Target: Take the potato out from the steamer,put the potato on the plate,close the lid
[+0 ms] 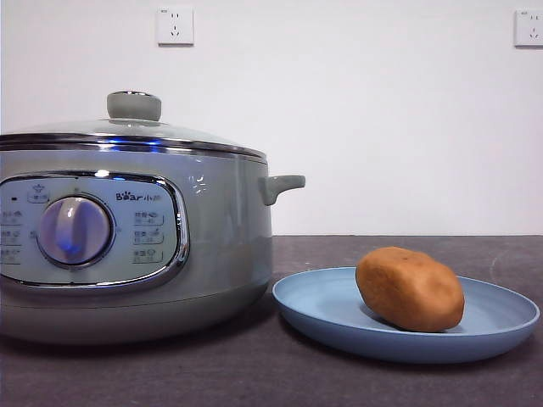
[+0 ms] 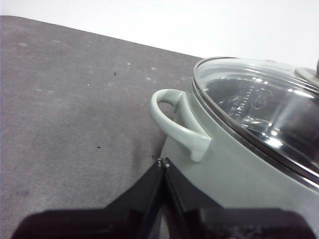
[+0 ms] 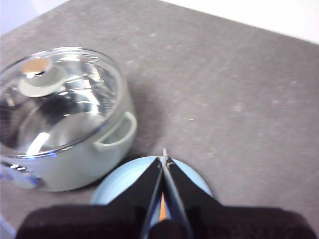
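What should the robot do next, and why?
Probably nothing more than keeping both arms back. The potato already lies on the plate, and the lid sits closed on the steamer. The left end effector and right end effector are both shut and hold nothing.

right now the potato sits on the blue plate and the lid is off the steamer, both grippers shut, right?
Not quite. The lid is on the steamer, closed, as the front view shows. The rest holds: the potato lies on the blue plate, and the left gripper and right gripper are both shut.
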Action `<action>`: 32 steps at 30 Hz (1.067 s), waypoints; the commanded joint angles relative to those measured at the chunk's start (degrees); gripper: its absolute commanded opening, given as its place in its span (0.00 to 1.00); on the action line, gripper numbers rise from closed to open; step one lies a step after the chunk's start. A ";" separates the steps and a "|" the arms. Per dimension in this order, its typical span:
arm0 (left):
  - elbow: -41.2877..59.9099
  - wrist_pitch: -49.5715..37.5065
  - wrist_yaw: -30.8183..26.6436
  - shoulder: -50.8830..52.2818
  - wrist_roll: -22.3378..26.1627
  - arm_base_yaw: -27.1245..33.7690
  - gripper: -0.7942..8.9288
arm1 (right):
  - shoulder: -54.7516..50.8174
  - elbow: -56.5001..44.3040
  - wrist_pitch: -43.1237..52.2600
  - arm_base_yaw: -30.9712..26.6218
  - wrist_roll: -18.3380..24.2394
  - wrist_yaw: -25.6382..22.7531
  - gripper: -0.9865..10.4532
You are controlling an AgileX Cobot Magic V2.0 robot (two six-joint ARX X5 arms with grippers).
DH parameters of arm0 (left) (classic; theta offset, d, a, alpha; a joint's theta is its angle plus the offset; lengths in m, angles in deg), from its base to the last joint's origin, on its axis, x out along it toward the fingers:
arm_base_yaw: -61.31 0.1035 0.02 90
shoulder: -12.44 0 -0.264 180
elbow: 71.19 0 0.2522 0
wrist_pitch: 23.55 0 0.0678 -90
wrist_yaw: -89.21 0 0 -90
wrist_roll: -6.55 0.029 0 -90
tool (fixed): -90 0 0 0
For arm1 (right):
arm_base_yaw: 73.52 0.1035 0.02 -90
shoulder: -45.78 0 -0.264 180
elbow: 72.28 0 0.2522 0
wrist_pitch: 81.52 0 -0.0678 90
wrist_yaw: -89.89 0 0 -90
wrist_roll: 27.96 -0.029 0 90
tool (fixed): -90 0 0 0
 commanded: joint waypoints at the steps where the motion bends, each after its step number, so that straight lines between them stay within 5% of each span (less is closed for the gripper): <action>1: 0.76 -0.13 0.37 0.15 0.68 0.22 0.08 | 0.76 -0.28 0.07 -4.35 1.84 0.07 0.09; 8: 0.76 -0.13 0.37 0.15 0.68 0.22 0.08 | -2.62 -8.37 5.57 -15.76 0.11 0.07 0.09; 14: 0.76 -0.13 0.37 0.15 0.68 0.22 0.08 | -16.24 -31.93 29.64 -20.15 -0.28 0.07 0.09; 18: 0.76 -0.13 0.37 0.15 0.68 0.22 0.08 | -29.86 -50.47 43.32 -22.29 -7.17 0.00 0.09; 21: 0.76 -0.13 0.37 0.15 0.68 0.22 0.08 | -38.32 -57.90 44.11 -22.75 -10.08 -0.13 0.09; 25: 0.76 -0.26 0.37 0.15 0.68 0.22 0.08 | -48.06 -58.42 28.30 -22.71 -10.80 -0.31 0.09; 32: 0.76 -0.26 0.37 0.15 0.68 0.22 0.08 | -48.81 -58.40 27.78 -22.58 -12.70 -3.19 0.09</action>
